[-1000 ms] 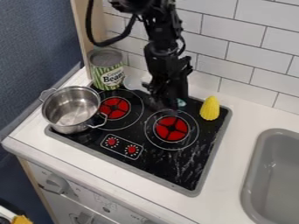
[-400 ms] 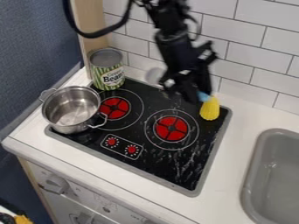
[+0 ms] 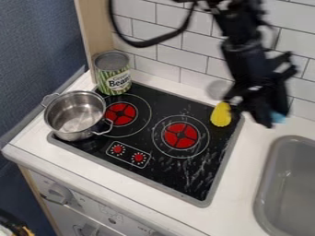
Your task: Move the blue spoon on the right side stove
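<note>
Blue spoon (image 3: 279,117), held in gripper (image 3: 263,118).
Gripper: blurred, closed round the spoon, whose blue end shows just beside it; corn (image 3: 221,115), stove (image 3: 161,169) and sink (image 3: 265,171) near it; pot (image 3: 75,135) well apart.

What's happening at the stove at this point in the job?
The robot's gripper is holding the blue spoon up in the air, by the right rear corner of the stove; it isn't set down yet. The yellow corn stands at that corner, with the steel pot at the stove's left side and the green can at its left rear corner.
</note>
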You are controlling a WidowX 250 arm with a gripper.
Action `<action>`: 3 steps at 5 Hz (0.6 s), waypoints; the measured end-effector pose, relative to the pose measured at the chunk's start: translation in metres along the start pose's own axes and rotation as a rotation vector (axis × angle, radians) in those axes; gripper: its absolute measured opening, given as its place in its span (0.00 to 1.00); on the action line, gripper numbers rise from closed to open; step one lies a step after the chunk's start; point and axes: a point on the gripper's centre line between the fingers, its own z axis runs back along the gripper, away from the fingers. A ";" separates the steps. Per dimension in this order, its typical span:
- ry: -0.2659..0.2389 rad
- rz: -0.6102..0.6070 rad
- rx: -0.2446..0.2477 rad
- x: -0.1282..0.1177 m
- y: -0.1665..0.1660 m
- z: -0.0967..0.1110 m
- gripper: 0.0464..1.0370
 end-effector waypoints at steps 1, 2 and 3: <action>-0.008 -0.042 0.026 -0.029 -0.013 -0.022 0.29; 0.029 -0.040 0.056 -0.037 -0.022 -0.043 0.29; 0.042 -0.037 0.079 -0.031 -0.023 -0.058 0.29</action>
